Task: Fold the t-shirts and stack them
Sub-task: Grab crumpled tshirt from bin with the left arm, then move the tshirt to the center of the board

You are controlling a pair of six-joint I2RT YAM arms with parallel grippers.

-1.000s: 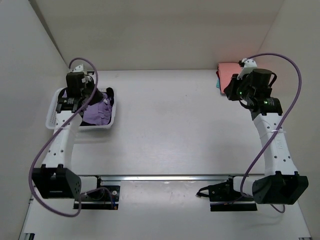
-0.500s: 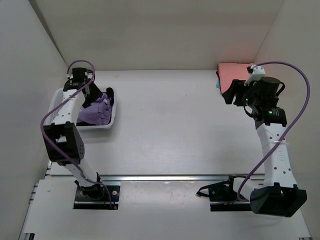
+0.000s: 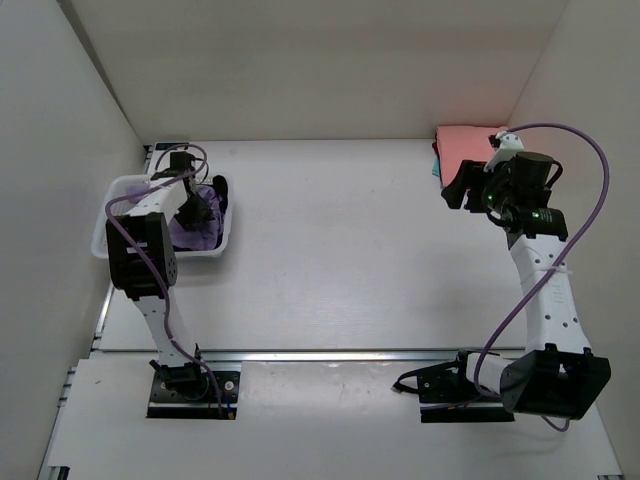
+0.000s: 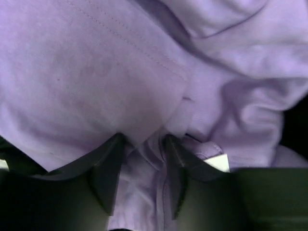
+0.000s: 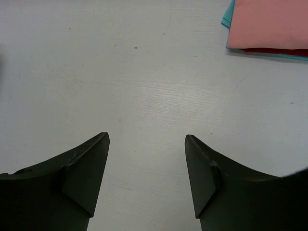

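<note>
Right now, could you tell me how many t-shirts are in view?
5: a lilac t-shirt and a black t-shirt in the basket on the left; a salmon-pink t-shirt stacked on a red t-shirt and a teal t-shirt, far right. Others may be hidden beneath.

A robot lab, this, a boxed-in test cell: a plain white tabletop (image 3: 340, 250) hemmed in by bare white panel walls (image 3: 320, 70) on the left, far and right sides. Along the near edge runs a silver metal rail (image 3: 330, 354), with two white-and-black robot arms (image 3: 545, 290) bolted onto black base plates (image 3: 190, 392) and loose purple cables (image 3: 606, 185) looping off each one.
</note>
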